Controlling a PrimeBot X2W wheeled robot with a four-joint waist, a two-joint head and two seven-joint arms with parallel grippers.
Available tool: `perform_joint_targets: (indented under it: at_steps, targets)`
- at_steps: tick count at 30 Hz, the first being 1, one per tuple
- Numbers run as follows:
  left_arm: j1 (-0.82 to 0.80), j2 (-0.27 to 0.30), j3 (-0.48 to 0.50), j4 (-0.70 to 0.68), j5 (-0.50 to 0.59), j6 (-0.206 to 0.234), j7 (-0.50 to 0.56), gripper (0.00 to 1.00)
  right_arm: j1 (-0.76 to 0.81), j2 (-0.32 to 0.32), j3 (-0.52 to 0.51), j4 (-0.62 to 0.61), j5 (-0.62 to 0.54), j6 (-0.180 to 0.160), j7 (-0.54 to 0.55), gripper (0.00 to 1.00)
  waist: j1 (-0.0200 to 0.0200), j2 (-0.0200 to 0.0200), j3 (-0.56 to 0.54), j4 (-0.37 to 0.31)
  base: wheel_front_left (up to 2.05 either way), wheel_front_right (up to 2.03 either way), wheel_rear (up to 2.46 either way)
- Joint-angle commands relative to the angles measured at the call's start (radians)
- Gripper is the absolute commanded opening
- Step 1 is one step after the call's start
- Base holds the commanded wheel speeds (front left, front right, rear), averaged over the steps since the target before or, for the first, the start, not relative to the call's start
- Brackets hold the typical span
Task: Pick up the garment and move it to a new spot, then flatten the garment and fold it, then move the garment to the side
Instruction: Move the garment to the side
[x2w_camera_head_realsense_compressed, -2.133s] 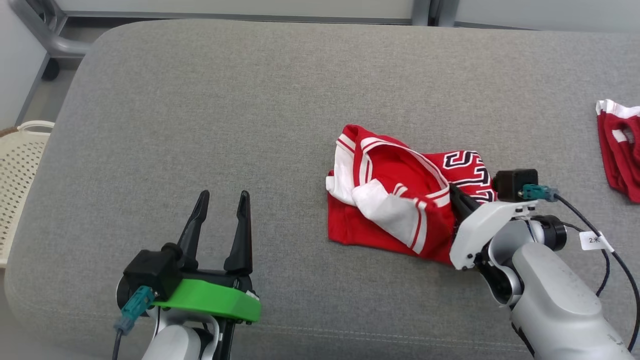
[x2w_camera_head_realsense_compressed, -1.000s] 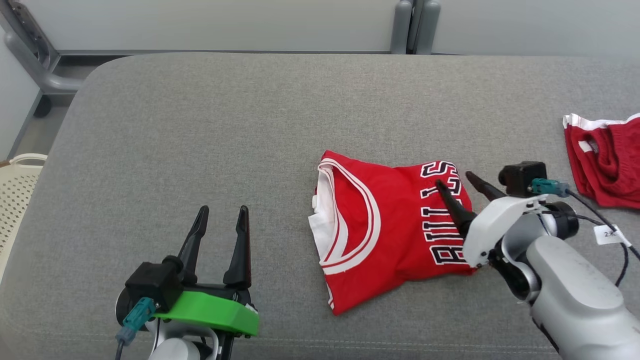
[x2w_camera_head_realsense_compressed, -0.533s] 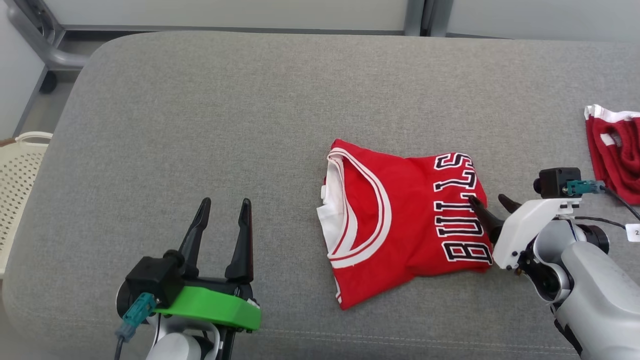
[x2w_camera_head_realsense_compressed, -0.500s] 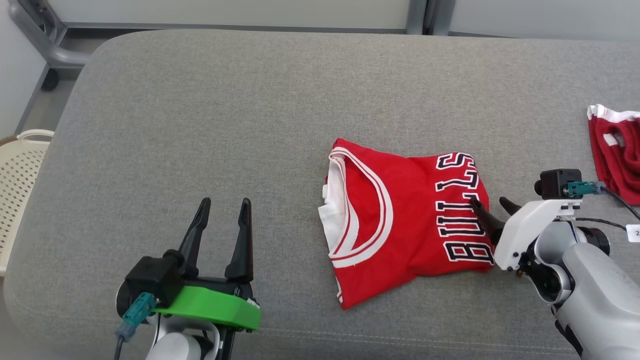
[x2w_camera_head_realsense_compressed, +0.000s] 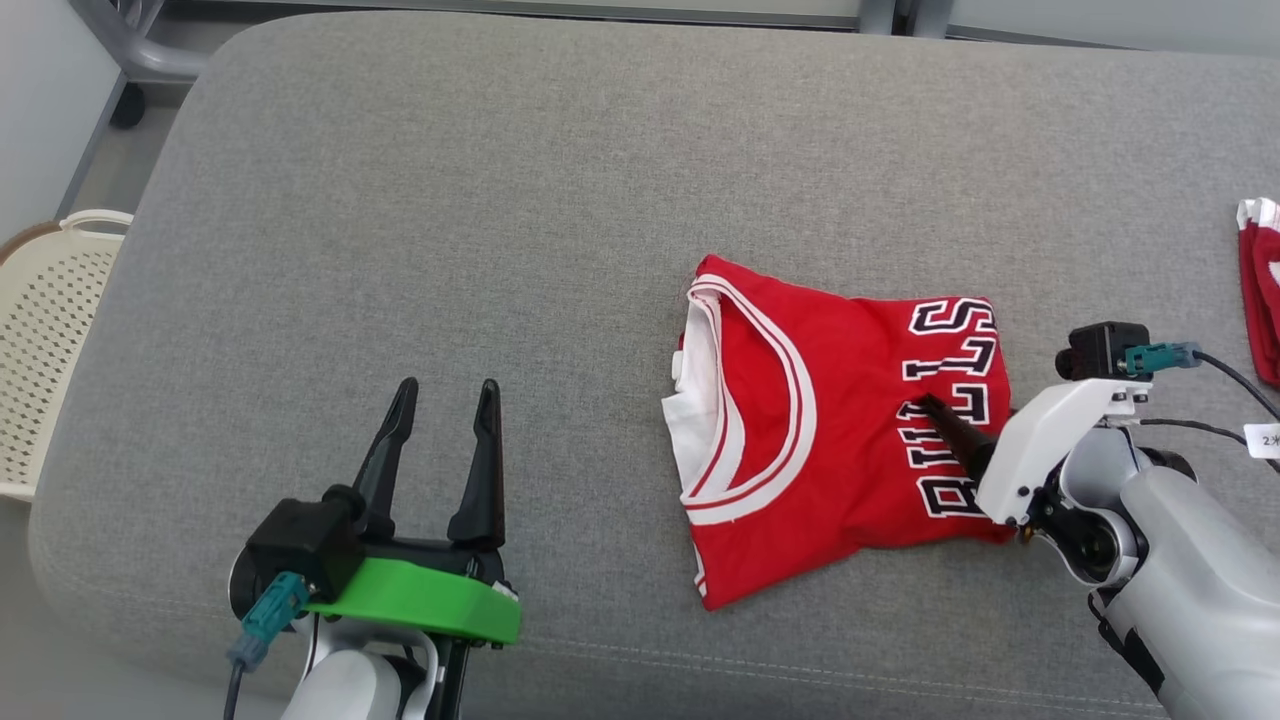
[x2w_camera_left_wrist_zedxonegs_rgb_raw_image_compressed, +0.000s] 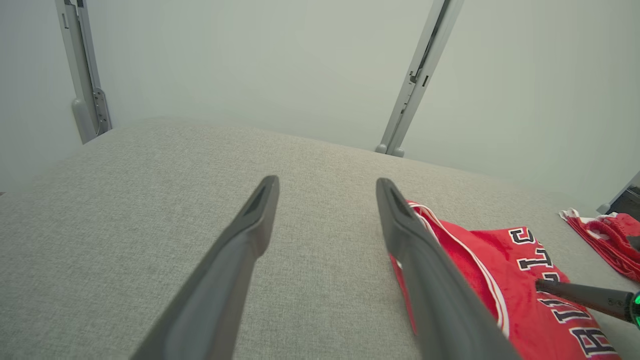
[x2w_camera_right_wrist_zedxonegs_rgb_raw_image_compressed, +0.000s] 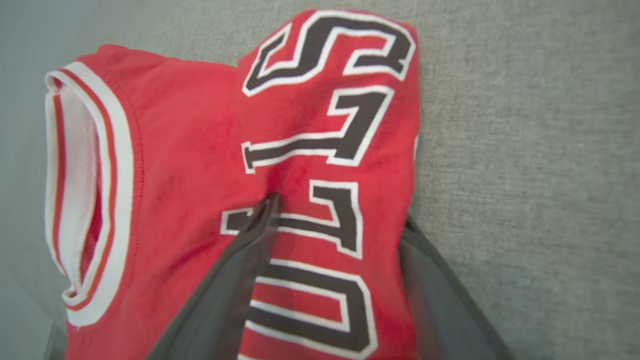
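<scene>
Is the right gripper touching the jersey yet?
Touching. In the right wrist view the jersey edge drapes over one finger of the open right gripper; the other finger lies above the lettering.

Garment (x2w_camera_head_realsense_compressed: 800, 430): two seconds back a bunched heap, now flat and folded, lettering up.
Right gripper (x2w_camera_head_realsense_compressed: 968, 410): has let go of the garment, drawn back past its lettered edge, then come in again there.
Fingers (x2w_camera_right_wrist_zedxonegs_rgb_raw_image_compressed: 235, 285): now spread, one over the lettering, the other's tip under that edge.
</scene>
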Motion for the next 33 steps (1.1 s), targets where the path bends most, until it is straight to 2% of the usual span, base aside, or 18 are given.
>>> perform_joint_targets:
  at_steps: [1, 2, 3, 11, 16, 33]
  targets:
    - [-0.02, 0.0, 0.0, 0.004, -0.001, 0.002, -0.005, 1.0, -0.003, -0.001, 0.01, -0.002, 0.007, 0.0, 0.0, 0.36, 0.0, 0.0, 0.003, 0.002, 0.0, 0.0, 0.0]
    - [-0.022, -0.001, 0.001, 0.005, -0.001, 0.003, -0.006, 1.0, -0.008, -0.006, 0.019, -0.006, 0.01, 0.0, -0.011, 0.23, 0.0, 0.0, 0.004, 0.002, 0.0, 0.0, 0.0]
    - [-0.023, -0.001, 0.002, 0.006, -0.001, 0.004, -0.007, 1.0, -0.016, -0.012, 0.024, -0.007, 0.01, 0.0, -0.024, 0.0, 0.0, 0.0, 0.005, 0.002, 0.0, 0.0, 0.0]
    - [-0.009, -0.001, 0.008, 0.011, -0.006, 0.009, -0.012, 1.0, -0.069, -0.044, 0.063, 0.0, 0.031, 0.0, -0.067, 0.0, 0.0, 0.0, -0.006, -0.023, 0.0, 0.0, 0.0]
    - [0.004, -0.001, 0.009, 0.011, -0.008, 0.009, -0.015, 1.0, -0.125, -0.097, 0.061, -0.022, 0.043, 0.0, -0.043, 0.0, 0.0, 0.0, -0.018, -0.071, 0.0, 0.0, 0.0]
    - [-0.007, 0.006, 0.002, 0.005, -0.007, 0.01, -0.019, 1.0, -0.259, -0.269, -0.074, -0.077, -0.081, 0.0, 0.108, 0.0, 0.0, 0.0, -0.008, -0.173, 0.0, 0.0, 0.0]
